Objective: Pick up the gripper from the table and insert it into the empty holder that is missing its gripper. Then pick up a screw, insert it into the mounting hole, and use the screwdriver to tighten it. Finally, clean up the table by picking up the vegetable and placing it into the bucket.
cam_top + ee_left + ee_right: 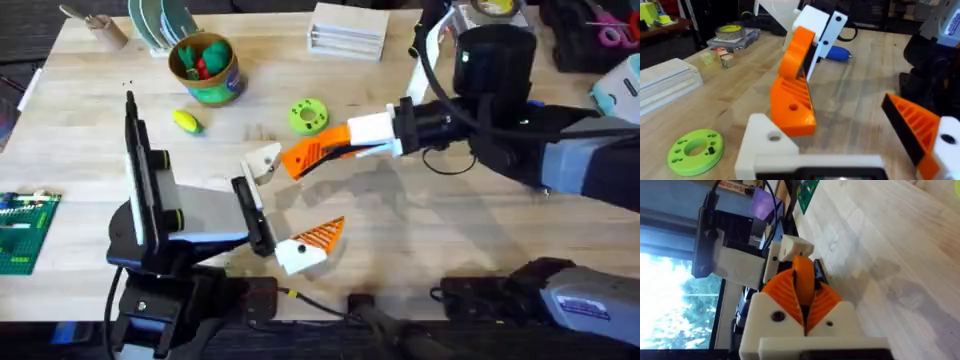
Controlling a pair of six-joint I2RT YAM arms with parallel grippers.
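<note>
My right gripper [303, 158] reaches in from the right, its orange ribbed fingers [782, 292] shut on the gripper [792, 102], a small orange wedge with a hole. The wedge's low end sits against the empty holder [766, 142], the white pointed block [263, 160] on my left arm. My left gripper [287, 205] is open wide; its other mount carries an orange ribbed tip [322, 234]. The blue screwdriver [838, 53] lies on the table beyond. The yellow vegetable [186, 121] lies beside the green bucket [206, 70], which holds red and green toys.
A flat green ring disc [308, 115] lies just behind the two grippers. A white box [348, 28] and a tape roll [494, 9] sit along the back edge. A green board [24, 231] lies at the left edge.
</note>
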